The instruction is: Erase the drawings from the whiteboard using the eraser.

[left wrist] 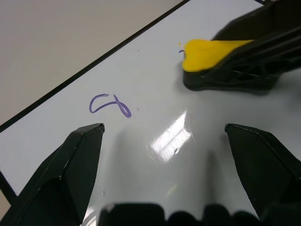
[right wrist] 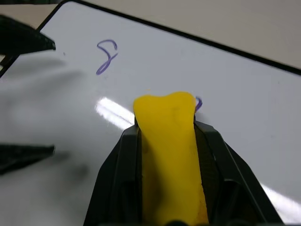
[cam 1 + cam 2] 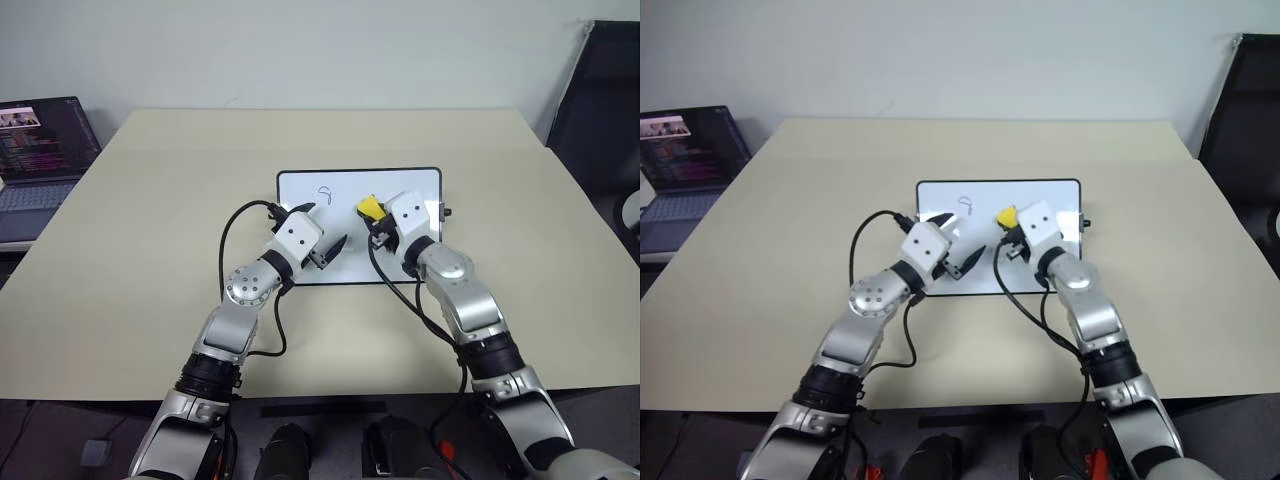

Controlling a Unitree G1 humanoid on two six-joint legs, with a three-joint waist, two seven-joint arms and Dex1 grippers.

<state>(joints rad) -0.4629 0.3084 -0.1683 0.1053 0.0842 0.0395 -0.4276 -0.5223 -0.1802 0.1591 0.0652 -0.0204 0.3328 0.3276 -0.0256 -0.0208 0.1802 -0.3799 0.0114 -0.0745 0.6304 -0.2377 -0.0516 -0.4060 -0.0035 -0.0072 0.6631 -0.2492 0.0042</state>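
A broad, matte beige desk [image 3: 150,250] fills the scene from the head views. At its far left edge sits an open dark laptop [image 3: 40,150] with a lit screen.

Near the desk's middle lies the whiteboard [image 3: 340,185] — a glossy white rectangle with a thin black frame, rounded corners and a small black knob on its right short side. It lies flat, its long sides running left to right.

Both arms reach over the board's near half. The left gripper [image 1: 164,136] hovers over the board's left part, its two black wedge-shaped fingers spread wide with nothing between them.

The right gripper [image 2: 167,136] has its black fingers pinching the eraser [image 2: 169,141] — a smooth yellow block, squeezed so its front end flares slightly. The eraser sits on the board near its middle, toward the far edge.

Of the drawings, one thin purple looped mark [image 1: 109,104] stands clear on the white surface, left of the eraser. A scrap of another purple mark [image 2: 198,103] peeks out just beside the eraser's front end.
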